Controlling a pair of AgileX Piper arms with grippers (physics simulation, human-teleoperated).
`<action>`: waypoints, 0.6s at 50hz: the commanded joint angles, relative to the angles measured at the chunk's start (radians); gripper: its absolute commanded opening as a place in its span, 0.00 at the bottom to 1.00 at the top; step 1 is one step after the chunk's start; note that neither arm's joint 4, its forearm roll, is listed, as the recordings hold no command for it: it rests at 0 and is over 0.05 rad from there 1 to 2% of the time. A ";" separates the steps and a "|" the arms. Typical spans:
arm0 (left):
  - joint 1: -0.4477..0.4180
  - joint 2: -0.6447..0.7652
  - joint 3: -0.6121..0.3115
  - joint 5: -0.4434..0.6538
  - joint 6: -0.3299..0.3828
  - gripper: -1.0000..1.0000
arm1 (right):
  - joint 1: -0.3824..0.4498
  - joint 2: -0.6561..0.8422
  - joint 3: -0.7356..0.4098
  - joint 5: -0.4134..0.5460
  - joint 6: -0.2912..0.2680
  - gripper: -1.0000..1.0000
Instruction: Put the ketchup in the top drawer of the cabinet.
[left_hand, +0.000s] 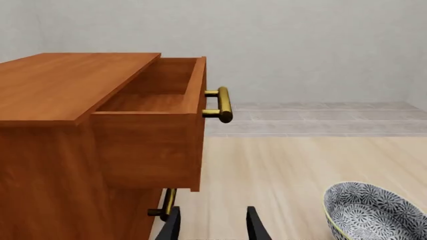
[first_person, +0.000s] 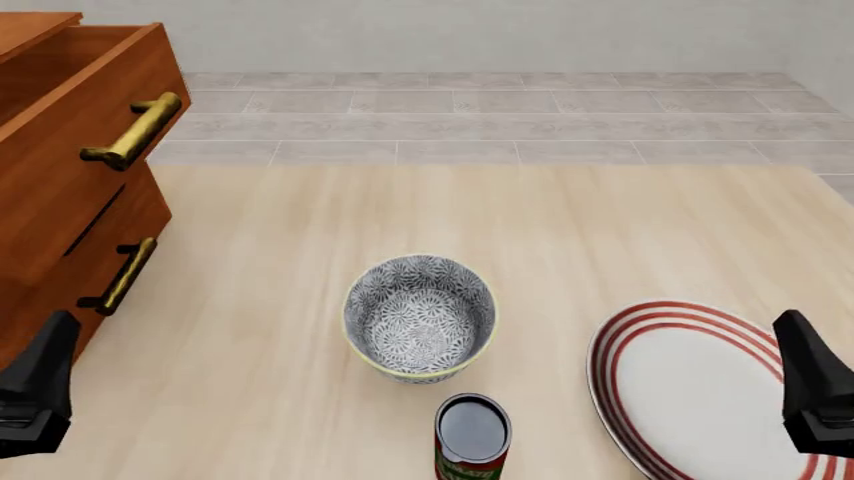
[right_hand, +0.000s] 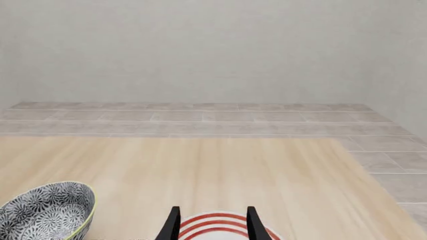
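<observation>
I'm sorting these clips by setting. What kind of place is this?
Probably a simulated kitchen or dining tabletop: a wooden cabinet with its top drawer open, plus a patterned bowl, a red-ringed plate and the ketchup.

No readable text, brand, number or sign appears in any view. The ketchup (first_person: 471, 440) shows only its dark top and a sliver of red and green label, too small to make out any lettering. The cabinet (left_hand: 60, 145) carries no markings.
</observation>
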 joint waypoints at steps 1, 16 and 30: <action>-0.003 0.004 -0.009 0.017 -0.008 1.00 | 0.031 0.019 -0.003 -0.004 -0.026 1.00; -0.275 -0.002 -0.191 0.258 0.055 1.00 | 0.048 0.016 -0.003 -0.004 -0.034 1.00; -0.598 0.052 -0.307 0.440 0.104 1.00 | 0.069 0.025 -0.003 -0.008 -0.048 1.00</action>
